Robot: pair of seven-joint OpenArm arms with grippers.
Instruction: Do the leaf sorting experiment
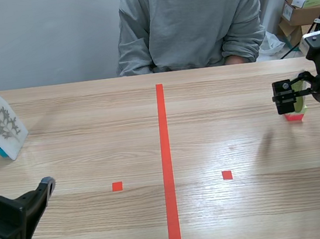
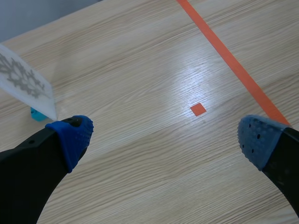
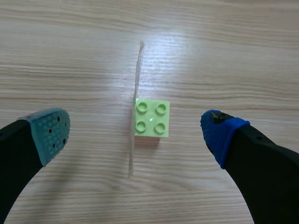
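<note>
We judged the step in hand to be the pickup of the card at three o'clock on the table [image 1: 232,216]. There the right gripper [image 3: 134,134] hung over a green brick [image 3: 152,117] with a thin clear card [image 3: 136,93] standing on edge against it. The card was on the side of the grey-green pad [image 3: 49,133].

To do it well, we thought the arm should come straight down. The brick and card together should sit midway between the pads, so that both pads would meet them at once. If one pad touched early, it would likely push the light stand over or slide it along the wood. The card's faces already looked square to the closing line (a lucky alignment), so no wrist turn seemed needed.

The right gripper's fingers were spread wide, with the brick and card between them. They held nothing and, as far as we could see, touched nothing.

The left gripper [image 2: 166,137] was also spread wide and empty, low at seven o'clock on the table. A white leaf card [image 1: 0,124] on a blue brick [image 2: 37,114] stood near it, toward ten o'clock on the table.
</note>
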